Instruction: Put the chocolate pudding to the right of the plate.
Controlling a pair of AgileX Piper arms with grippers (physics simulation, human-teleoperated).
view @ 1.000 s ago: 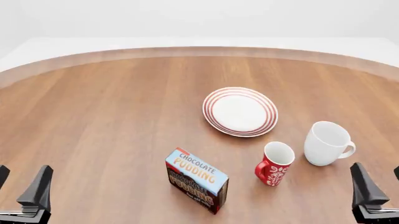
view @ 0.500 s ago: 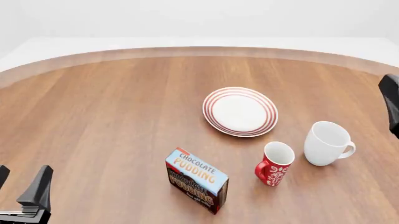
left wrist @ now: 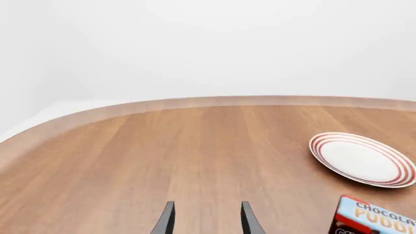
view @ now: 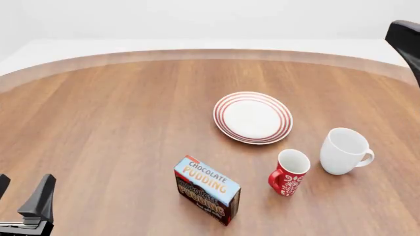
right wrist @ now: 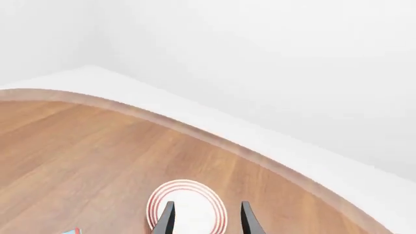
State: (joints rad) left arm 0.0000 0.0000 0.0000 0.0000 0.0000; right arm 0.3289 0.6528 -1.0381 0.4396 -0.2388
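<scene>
The chocolate pudding (view: 206, 189) is a carton with a light-blue top and dark brown sides, standing near the table's front, left of the mugs. It shows partly in the left wrist view (left wrist: 373, 220). The plate (view: 253, 117), white with red rings, lies beyond it at mid-table; it also shows in the left wrist view (left wrist: 361, 159) and the right wrist view (right wrist: 188, 204). My left gripper (view: 23, 194) is open and empty at the front left, far from the carton; its open fingers show in its own view (left wrist: 208, 222). My right gripper (view: 405, 40) is raised at the far right edge, open and empty (right wrist: 206, 222).
A red patterned mug (view: 288, 172) stands right of the carton. A plain white mug (view: 345, 150) stands right of it, near the plate's right front. The round wooden table (view: 118, 128) curves away at the back, with a pale rim (view: 196, 53).
My right gripper has risen from the front right corner up to the top right edge of the front view. The left gripper, carton, plate and mugs have not moved.
</scene>
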